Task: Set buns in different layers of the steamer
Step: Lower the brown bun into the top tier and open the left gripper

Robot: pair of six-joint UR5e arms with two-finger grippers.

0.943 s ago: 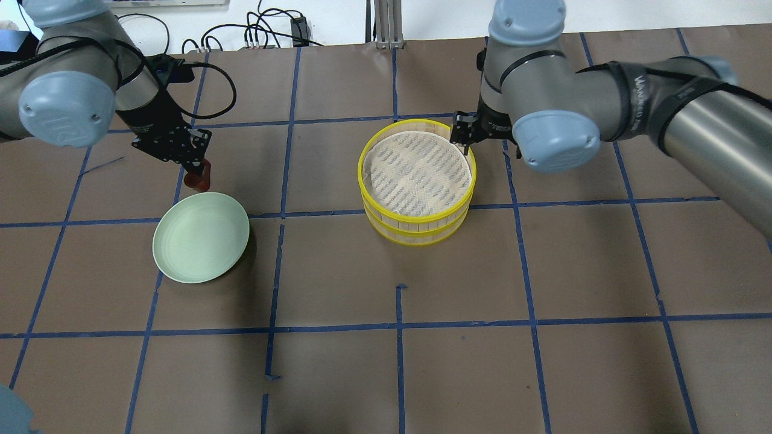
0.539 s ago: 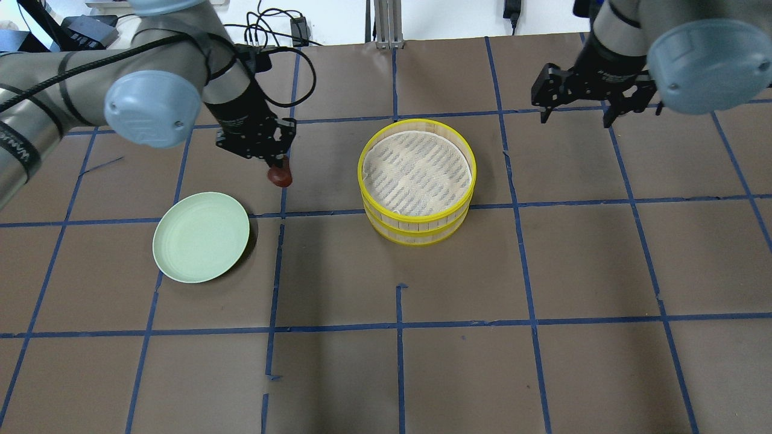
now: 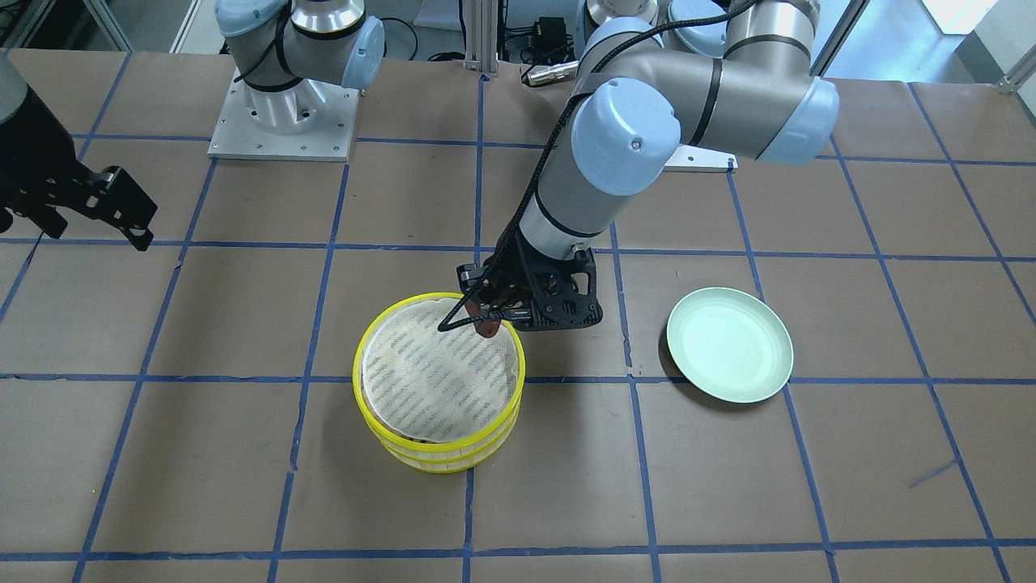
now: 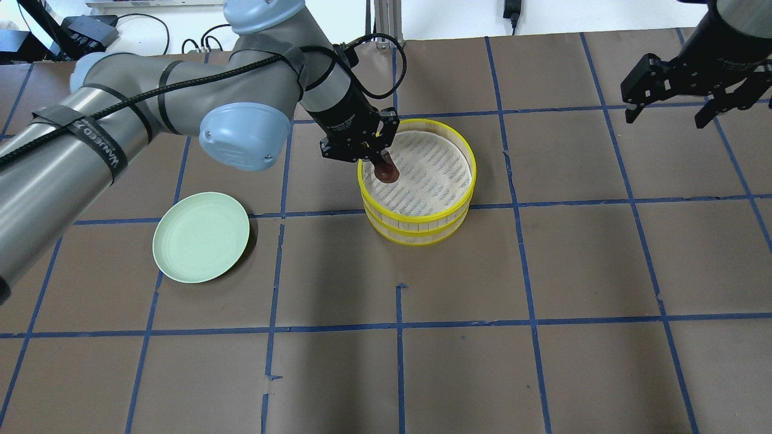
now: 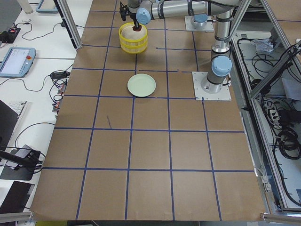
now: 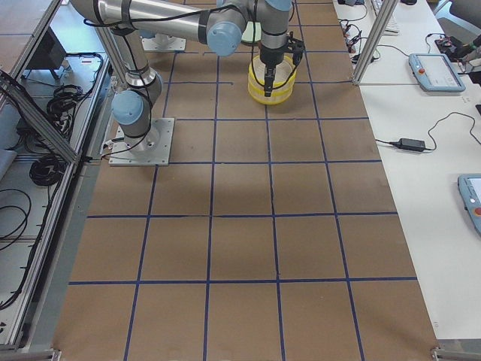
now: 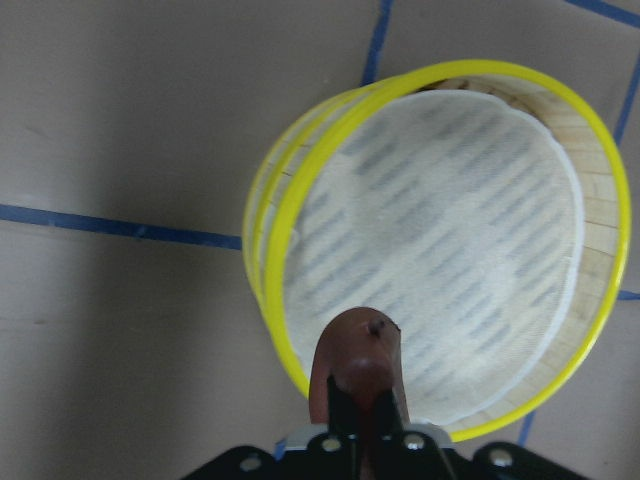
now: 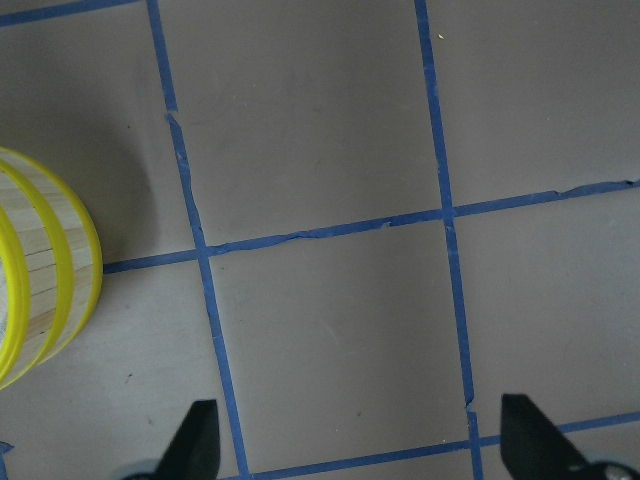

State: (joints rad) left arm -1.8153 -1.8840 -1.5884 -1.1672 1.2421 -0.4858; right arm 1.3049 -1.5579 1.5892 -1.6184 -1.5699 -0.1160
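The two steamer layers [image 4: 416,208] stand stacked mid-table, yellow rims and a whitish mesh liner on top; they also show in the front view [image 3: 380,433] and the left wrist view [image 7: 290,290]. My left gripper [image 4: 383,166] is shut on the reddish-brown bun [image 4: 386,172] and holds it over the top layer's left rim. The bun shows in the left wrist view [image 7: 358,360] and the front view [image 3: 488,328]. My right gripper [image 4: 684,96] is open and empty at the far right, away from the steamer. The white bun is not visible.
A pale green plate [image 4: 201,236], with nothing on it, lies to the left of the steamer in the top view, to its right in the front view [image 3: 728,346]. Brown paper with blue tape lines covers the table. Cables lie beyond the far edge.
My left gripper carried the reddish-brown bun rightward from beside the plate to over the steamer's left rim. My right gripper left the steamer's far-right rim and drew back to the far right.
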